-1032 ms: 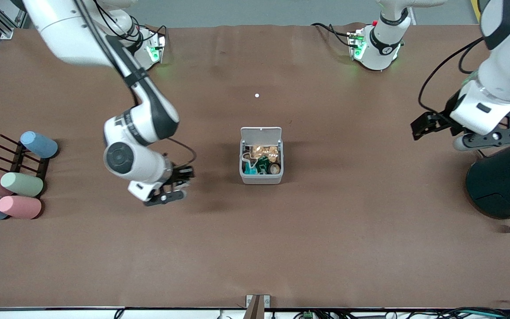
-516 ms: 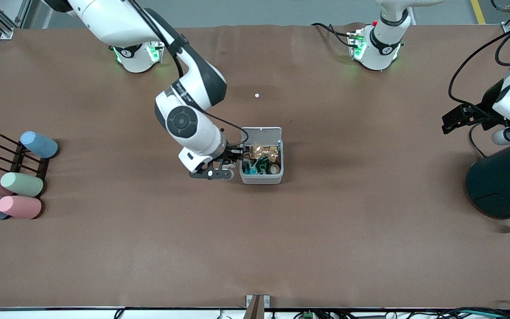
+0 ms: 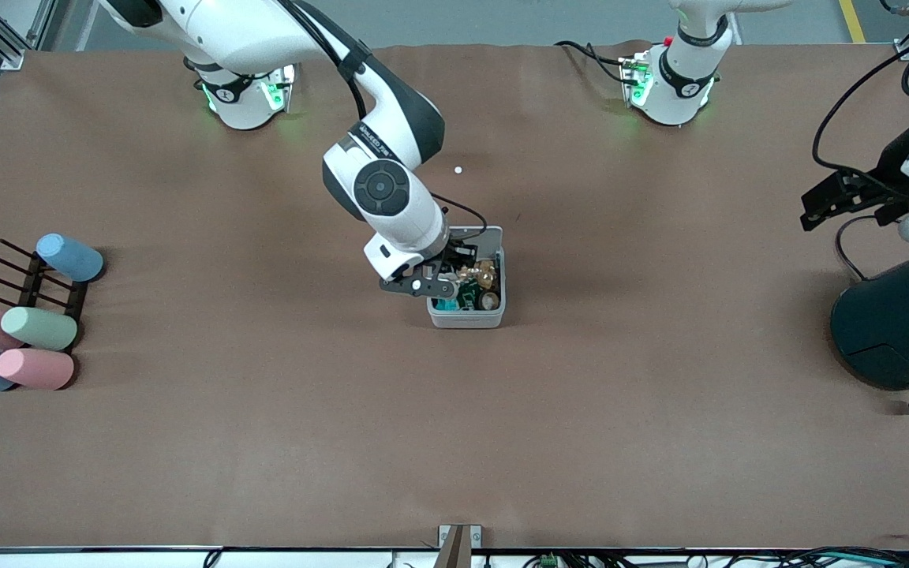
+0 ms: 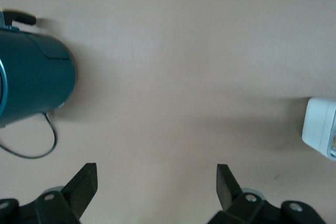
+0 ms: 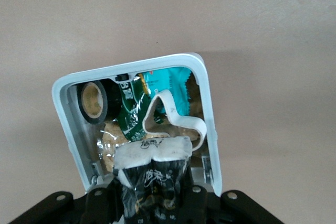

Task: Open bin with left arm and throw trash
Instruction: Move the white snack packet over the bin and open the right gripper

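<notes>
The box [image 3: 466, 315] stands open at the middle of the surface [image 3: 581, 442], containing a ring [image 5: 93, 100], a band [image 5: 173, 119] and other trash. The right gripper [image 5: 155, 192] hovers over the box, fingers closed on a dark packet [image 5: 152, 174]. The left gripper [image 4: 156, 182] hangs over the surface near the teal cylinder [image 3: 900, 323] at the left arm's edge, fingers spread wide and empty.

White box [image 5: 65, 116] on a plain brown counter [image 3: 265, 442]. Inside it: black tape ring [image 5: 93, 102] with tan centre; dark green printed wrapper [image 5: 131, 111]; bright teal packet [image 5: 170, 81]; whitish loop band [image 5: 176, 120]. Right hand [image 5: 152, 195] — black — holds a black packet [image 5: 152, 174] with pale lettering and a white top edge. Left hand [image 4: 156, 195] black. Large dark teal cylinder [image 4: 31, 74]. Pastel cups — blue [image 3: 69, 256], green [image 3: 39, 328], pink [image 3: 34, 368] — beside a dark rack [image 3: 28, 276].
</notes>
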`<state>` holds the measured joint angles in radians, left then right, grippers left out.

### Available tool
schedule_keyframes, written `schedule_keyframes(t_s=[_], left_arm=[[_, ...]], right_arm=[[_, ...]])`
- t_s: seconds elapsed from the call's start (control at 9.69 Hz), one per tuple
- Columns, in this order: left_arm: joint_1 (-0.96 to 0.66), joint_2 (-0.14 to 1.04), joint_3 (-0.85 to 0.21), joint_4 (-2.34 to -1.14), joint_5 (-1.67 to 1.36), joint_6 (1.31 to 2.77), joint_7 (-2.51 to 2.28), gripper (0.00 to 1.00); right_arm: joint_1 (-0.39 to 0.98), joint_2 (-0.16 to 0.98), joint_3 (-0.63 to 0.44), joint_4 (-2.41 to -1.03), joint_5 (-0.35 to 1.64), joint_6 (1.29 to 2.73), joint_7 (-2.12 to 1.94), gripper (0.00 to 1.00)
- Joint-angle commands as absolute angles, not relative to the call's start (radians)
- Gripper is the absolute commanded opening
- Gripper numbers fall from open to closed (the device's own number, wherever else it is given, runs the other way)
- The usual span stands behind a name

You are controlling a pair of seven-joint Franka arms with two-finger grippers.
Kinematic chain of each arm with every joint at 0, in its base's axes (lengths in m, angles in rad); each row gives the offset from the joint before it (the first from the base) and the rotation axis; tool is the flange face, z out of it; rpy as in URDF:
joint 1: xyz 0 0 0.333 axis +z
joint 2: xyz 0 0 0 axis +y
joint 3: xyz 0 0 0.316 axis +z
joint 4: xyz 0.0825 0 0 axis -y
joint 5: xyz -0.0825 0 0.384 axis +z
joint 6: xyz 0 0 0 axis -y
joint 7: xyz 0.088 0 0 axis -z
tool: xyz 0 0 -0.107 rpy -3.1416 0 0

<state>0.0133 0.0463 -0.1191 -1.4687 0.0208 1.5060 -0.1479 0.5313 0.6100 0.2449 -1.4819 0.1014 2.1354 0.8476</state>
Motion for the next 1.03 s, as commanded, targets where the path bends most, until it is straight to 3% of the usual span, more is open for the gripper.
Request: schedule_keyframes(t_s=[0.0,0.1,0.31,0.83,0.93], left_arm=[[0.012,-0.038,-0.114,-1.526,-0.005,1.477,-0.152,1.00],[0.012,-0.044,-0.112,-1.526,-0.005,1.482,-0.144,1.00],[0.012,-0.046,-0.112,-1.526,-0.002,1.483,-0.133,1.00],[0.018,-0.035,-0.112,-1.517,0.003,1.483,-0.127,1.00],[0.018,-0.029,-0.113,-1.517,0.002,1.482,-0.111,1.00]], right_arm=[[0.541,0.638,0.236,-1.448,0.115,2.158,0.857,0.52],[0.541,0.640,0.236,-1.448,0.114,2.158,0.857,0.66],[0.543,0.638,0.236,-1.447,0.112,2.158,0.856,0.81],[0.463,0.577,0.230,-1.453,0.107,2.117,0.743,0.86],[0.439,0.560,0.229,-1.448,0.106,2.062,0.727,0.92]])
